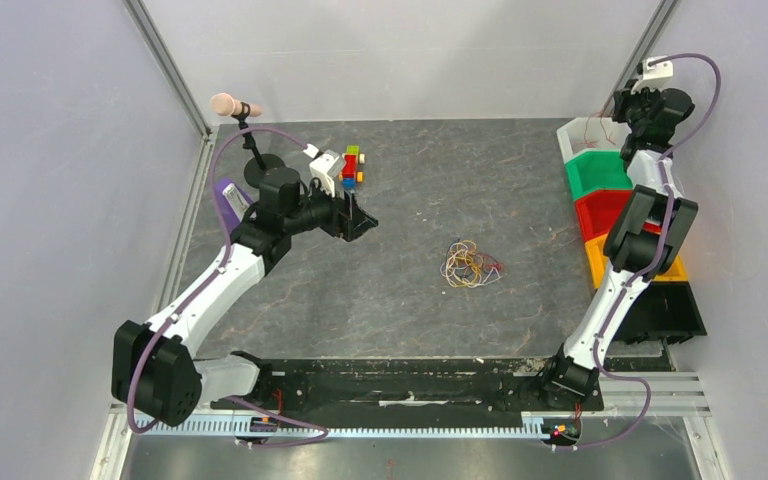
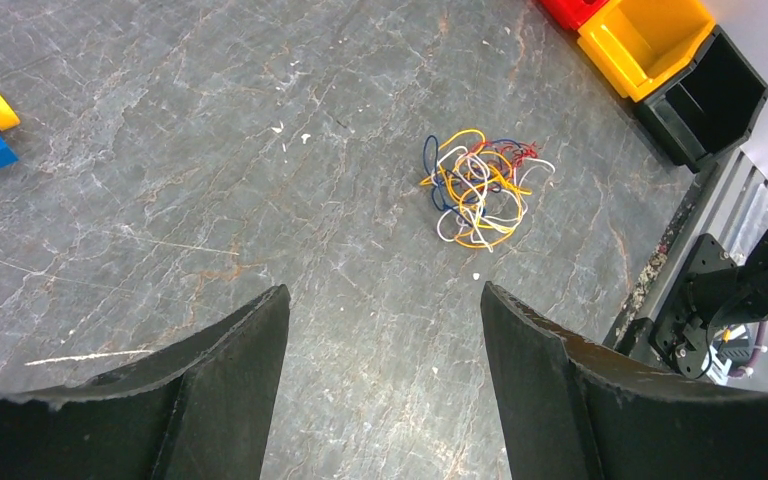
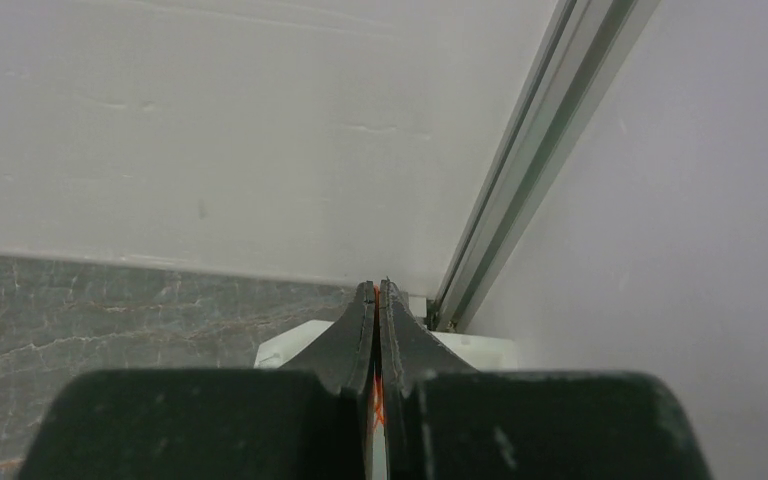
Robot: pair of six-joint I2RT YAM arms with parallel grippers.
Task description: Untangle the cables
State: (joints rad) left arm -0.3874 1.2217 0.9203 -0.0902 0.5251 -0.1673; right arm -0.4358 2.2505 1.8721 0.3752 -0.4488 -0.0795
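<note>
Going by the overhead view, with 12 o'clock as the far wall: the cables lie on the table a touch toward 4 o'clock from its middle, nothing touching them. The left gripper hangs between 9 and 10 o'clock of them, well apart, with the toy blocks just behind it at 12. A microphone stands at the 11 o'clock corner. A row of bins runs down the 3 o'clock edge. The right gripper is over the farthest bin, at the 1 o'clock corner, with a cable strand pinched between its fingers.
</note>
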